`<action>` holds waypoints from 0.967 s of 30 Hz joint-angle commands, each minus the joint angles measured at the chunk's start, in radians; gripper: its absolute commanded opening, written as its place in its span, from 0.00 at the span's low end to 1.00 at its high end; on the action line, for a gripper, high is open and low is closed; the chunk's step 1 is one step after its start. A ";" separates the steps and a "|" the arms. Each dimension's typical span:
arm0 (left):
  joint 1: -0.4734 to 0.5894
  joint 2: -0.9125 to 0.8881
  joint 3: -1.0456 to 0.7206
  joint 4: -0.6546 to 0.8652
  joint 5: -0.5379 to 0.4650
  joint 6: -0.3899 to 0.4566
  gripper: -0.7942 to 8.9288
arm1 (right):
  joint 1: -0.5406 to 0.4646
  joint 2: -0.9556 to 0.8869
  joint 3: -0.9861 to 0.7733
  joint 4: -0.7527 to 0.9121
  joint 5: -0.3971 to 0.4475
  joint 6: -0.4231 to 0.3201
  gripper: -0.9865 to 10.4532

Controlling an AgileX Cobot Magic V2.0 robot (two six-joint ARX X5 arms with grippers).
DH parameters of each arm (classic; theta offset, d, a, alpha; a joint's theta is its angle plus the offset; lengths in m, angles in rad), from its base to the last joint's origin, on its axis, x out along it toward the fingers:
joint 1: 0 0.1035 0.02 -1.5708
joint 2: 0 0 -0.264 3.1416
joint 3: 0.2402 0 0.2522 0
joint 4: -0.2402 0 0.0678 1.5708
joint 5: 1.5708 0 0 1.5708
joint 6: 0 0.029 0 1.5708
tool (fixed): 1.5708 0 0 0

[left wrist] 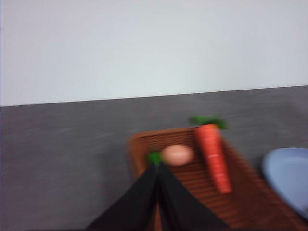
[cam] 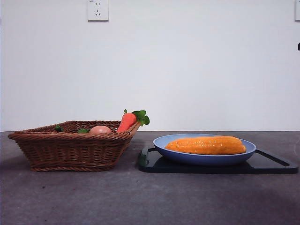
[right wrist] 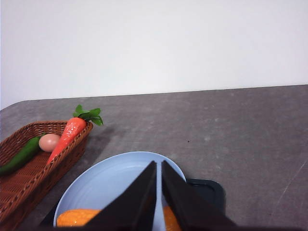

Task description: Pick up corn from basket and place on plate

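The corn (cam: 206, 145) lies lengthwise on the blue plate (cam: 161, 145), and its ends show in the right wrist view as the corn (right wrist: 72, 218) on the plate (right wrist: 110, 178). The wicker basket (cam: 70, 150) stands to the left, holding a carrot, an egg-like ball and something green. My right gripper (right wrist: 158, 168) is held up short of the plate, shut and holding nothing. My left gripper (left wrist: 158, 169) is shut and held up short of the basket (left wrist: 190, 187), with nothing in it. Neither gripper appears in the front view.
A flat black tray (cam: 272, 165) lies under the plate. In the basket are a carrot (cam: 126, 122) leaning on the rim, a peach-coloured ball (cam: 100, 130) and a green vegetable (right wrist: 19, 155). A wall outlet (cam: 97, 10) is on the wall behind.
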 commanded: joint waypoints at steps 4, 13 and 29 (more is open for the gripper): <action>0.150 -0.147 -0.095 0.029 -0.002 0.059 0.09 | 0.003 0.002 0.009 0.011 0.002 0.011 0.09; 0.238 -0.377 -0.362 0.123 -0.003 0.038 0.09 | 0.003 0.002 0.009 0.010 0.002 0.011 0.09; 0.243 -0.524 -0.463 -0.046 -0.003 -0.016 0.09 | 0.003 0.002 0.009 0.011 0.001 0.011 0.09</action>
